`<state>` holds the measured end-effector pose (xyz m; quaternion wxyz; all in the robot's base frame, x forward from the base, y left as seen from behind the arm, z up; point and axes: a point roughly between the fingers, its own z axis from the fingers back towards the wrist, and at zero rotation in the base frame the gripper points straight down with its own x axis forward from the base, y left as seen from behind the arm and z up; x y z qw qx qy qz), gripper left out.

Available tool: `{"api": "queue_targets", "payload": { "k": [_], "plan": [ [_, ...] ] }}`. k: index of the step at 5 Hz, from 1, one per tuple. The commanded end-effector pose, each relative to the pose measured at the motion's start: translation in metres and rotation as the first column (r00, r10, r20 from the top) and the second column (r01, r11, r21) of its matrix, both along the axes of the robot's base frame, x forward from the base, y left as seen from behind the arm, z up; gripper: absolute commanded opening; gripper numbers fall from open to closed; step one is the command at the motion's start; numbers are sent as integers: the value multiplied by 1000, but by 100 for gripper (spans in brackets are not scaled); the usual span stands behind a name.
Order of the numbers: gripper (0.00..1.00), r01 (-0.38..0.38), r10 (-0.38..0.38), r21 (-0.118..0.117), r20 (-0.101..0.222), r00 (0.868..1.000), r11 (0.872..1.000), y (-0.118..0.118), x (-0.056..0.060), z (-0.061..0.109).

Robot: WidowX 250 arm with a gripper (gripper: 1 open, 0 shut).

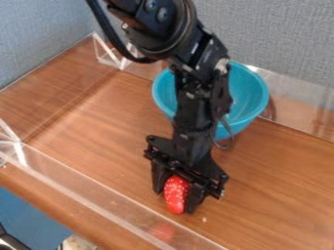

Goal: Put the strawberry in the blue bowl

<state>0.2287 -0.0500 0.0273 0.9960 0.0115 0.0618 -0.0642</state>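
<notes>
Camera view took in the scene from the near side. Largest was the wooden table, edged with low clear plastic walls that likely served to keep loose things from rolling off. Above it the black robot arm reached from the far side toward the near edge, its last link hanging about straight down, a pose that suits a grasp from above on something lying flat.

Next in size, the blue bowl sat on the table at the far right, upright with its mouth open upward and nothing visible inside; it stood well apart from the strawberry, partly behind the arm, so a lift and a carry to the far right would be needed.

At the near edge the end effector was set low over the table, one finger on either side of the fruit. Its fingers stood partly apart and close against the red body; whether they already pressed it firmly could not be told, and nothing had been lifted.

Smallest, the strawberry lay on the table between those fingers, just inside the near plastic wall, not yet in the bowl.
</notes>
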Motion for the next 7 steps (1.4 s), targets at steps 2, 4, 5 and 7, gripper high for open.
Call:
{"api": "queue_targets", "payload": {
  "k": [2, 4, 5, 7],
  "plan": [
    [0, 25, -23, -19, 89, 996, 1000, -8, 2, 25],
    [0, 28, -25, -25, 99, 995, 999, -10, 0, 24],
    [0, 28, -25, -29, 105, 994, 999, -11, -1, 25],
    [0, 27, -23, -36, 115, 993, 999, -12, -2, 27]
  ]
}}
